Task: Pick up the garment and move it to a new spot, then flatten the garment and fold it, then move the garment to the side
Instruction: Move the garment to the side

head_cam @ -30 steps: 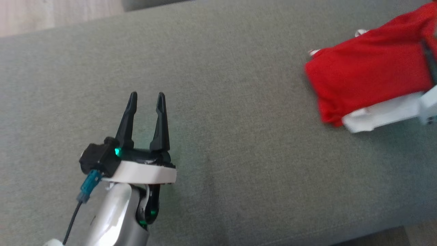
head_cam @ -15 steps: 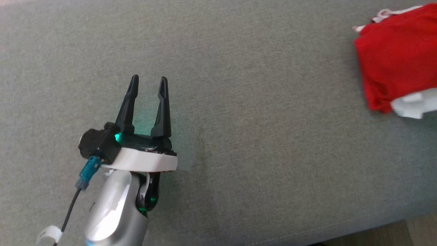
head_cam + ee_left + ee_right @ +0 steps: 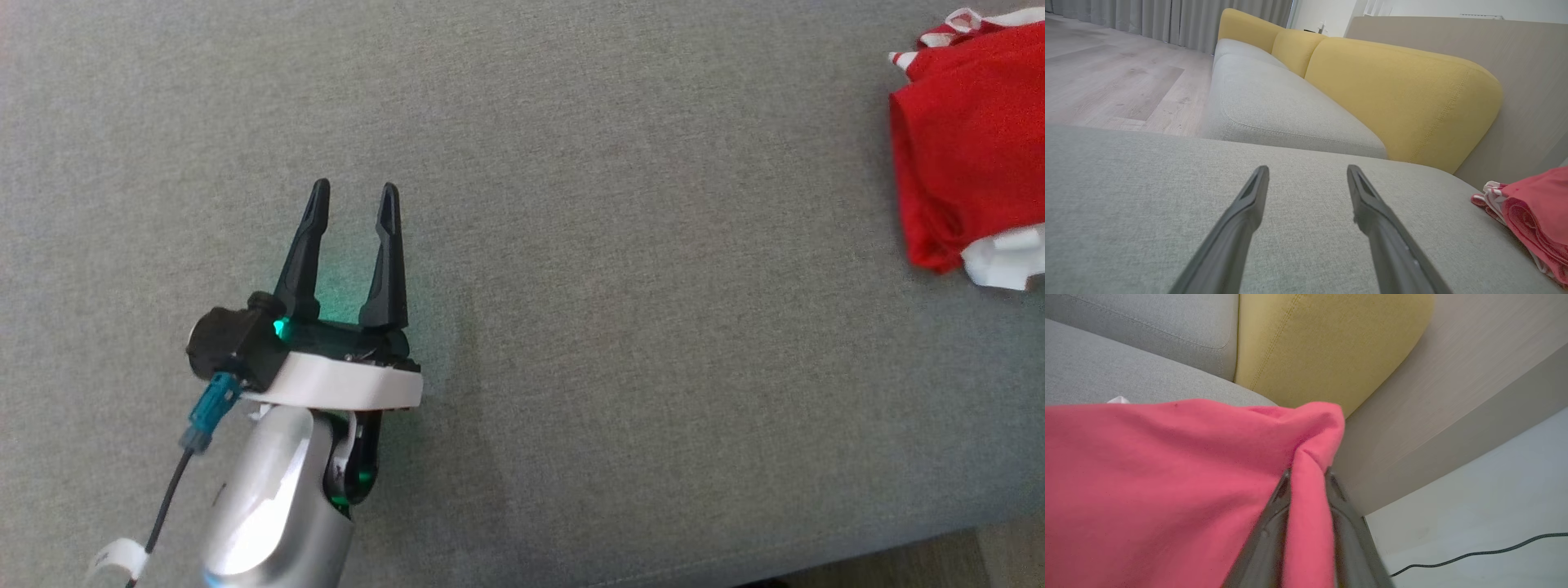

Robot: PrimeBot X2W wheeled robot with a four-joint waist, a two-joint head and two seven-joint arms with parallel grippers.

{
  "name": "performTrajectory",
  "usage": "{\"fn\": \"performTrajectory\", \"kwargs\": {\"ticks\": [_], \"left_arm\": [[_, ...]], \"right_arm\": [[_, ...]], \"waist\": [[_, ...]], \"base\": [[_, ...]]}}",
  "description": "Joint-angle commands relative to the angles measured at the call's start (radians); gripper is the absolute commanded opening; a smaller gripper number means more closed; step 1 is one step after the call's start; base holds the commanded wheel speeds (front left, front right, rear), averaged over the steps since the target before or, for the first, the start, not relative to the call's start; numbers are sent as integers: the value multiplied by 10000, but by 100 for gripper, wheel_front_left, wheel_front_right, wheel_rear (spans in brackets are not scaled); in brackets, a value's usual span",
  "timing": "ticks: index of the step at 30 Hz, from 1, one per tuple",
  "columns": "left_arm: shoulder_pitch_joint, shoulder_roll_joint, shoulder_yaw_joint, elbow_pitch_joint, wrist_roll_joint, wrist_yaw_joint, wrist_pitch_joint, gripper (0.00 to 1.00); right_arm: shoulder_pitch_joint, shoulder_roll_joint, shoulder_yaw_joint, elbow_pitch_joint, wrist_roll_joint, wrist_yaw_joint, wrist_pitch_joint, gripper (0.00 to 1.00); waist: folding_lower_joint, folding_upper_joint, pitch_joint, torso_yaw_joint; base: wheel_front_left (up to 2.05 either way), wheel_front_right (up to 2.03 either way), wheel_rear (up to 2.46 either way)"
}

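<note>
Left claw (image 3: pixel 355 189) over the left half of the grey cushion (image 3: pixel 612 286), spread wide, nothing between the fingers; touching the fabric or just above it, cannot tell. Right of it, a broad bare stretch of cushion, open all the way across. Red garment (image 3: pixel 967 155) bunched at the cushion's right end, white layer (image 3: pixel 1000 261) poking out beneath, the rest cut off by the head view's border. Right claw (image 3: pixel 1306 473) there too, narrow, pinching a red fold, fingertips half buried in cloth. Cushion's front edge well below the garment.

Left pincer (image 3: pixel 1307 168) agape above grey cushion (image 3: pixel 1126 183)
</note>
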State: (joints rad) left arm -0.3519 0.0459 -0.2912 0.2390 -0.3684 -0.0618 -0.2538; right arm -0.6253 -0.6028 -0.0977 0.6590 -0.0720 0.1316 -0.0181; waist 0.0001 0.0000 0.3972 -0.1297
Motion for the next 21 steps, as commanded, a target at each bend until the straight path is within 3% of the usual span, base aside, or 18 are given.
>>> {"fn": "performTrajectory", "kwargs": {"ticks": [1, 11, 21], "left_arm": [[-298, 43, 306, -266, 100, -24, -80, 100], [-206, 43, 478, -200, 52, -44, -80, 100], [431, 43, 901, -332, -56, 15, -80, 100]], "right_arm": [[-13, -188, -151, -276, -22, -9, -93, 100], [260, 339, -364, -1225, -191, -9, -88, 100], [840, 1905, 474, -3671, 713, -9, 86, 100]], "waist": [[-1, 0, -21, -18], [-1, 0, -597, -69], [-1, 0, -2078, 157]], "base": [[0, 0, 0], [0, 0, 0], [0, 0, 0]]}}
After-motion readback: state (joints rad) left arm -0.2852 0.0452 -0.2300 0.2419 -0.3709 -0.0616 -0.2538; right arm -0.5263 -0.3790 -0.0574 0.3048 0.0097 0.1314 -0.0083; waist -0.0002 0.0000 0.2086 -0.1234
